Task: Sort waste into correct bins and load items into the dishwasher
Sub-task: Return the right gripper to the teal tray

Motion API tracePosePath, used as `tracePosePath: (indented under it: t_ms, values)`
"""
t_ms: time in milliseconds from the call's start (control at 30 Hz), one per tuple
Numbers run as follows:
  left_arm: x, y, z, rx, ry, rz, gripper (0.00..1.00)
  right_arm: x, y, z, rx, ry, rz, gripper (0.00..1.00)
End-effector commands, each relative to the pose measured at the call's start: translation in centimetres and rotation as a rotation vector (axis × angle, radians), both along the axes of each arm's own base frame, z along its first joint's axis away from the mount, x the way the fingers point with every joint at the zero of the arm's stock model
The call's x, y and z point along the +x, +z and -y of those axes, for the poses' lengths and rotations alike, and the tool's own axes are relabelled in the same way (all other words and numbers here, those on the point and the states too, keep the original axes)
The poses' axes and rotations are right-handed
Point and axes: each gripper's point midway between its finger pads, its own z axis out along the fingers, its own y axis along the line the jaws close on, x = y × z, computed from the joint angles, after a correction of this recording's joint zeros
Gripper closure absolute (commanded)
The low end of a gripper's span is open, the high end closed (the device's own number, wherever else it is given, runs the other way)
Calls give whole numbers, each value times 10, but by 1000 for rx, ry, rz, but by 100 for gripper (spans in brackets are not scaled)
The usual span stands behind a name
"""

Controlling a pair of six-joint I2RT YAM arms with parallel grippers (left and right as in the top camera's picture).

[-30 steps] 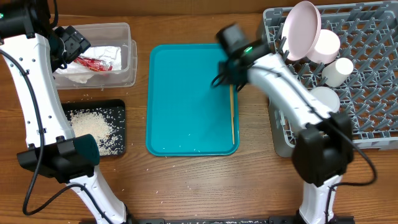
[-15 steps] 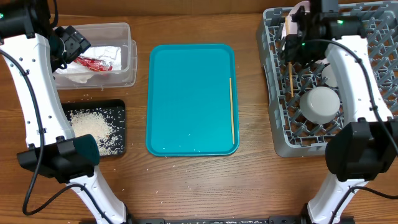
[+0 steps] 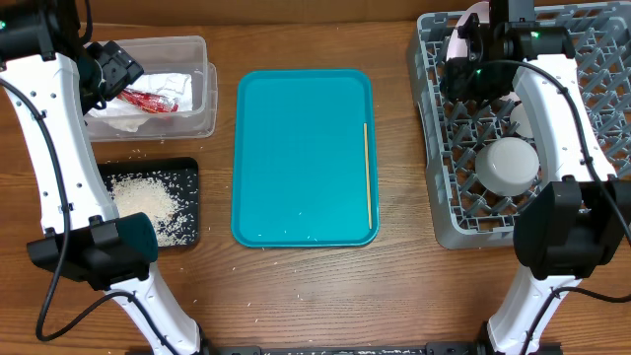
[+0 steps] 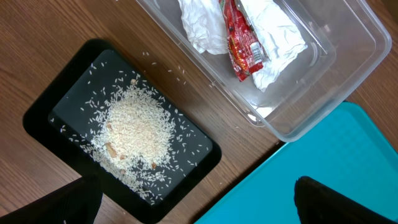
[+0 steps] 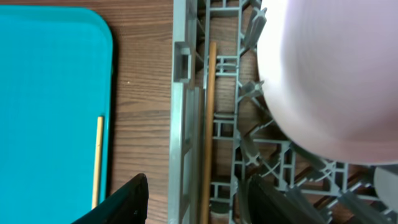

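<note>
Right wrist view gives us one chopstick (image 5: 209,118) lying lengthwise inside the rack (image 5: 181,124), just beside its left wall. The pink plate (image 5: 323,81) is propped on edge to its right. Our right gripper (image 5: 198,183) hangs above that chopstick, fingers spread and empty. The other chopstick (image 5: 97,162) lies on the teal tray (image 5: 50,93), along its right edge, at the left of the frame. From overhead, an overturned bowl (image 3: 510,165) sits lower in the rack. In the left wrist view, our left gripper (image 4: 198,186) hovers with fingers apart, holding nothing. Above it in the frame, the tub (image 4: 339,81) holds the napkin (image 4: 273,31) and wrapper (image 4: 239,37). Rice (image 4: 134,134) lies heaped in the black tray (image 4: 46,115) beside the tub.
</note>
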Motion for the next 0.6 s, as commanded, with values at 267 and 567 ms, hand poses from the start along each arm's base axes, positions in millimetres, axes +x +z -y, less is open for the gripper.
tracePosePath:
  t_ms: [267, 567]
  values:
    - [-2, 4, 2, 11, -9, 4, 0, -35, 1, -95, 204, 116, -127, 47]
    - [-2, 4, 2, 11, -9, 4, 0, -68, -53, -140, 31, 43, -233, 58]
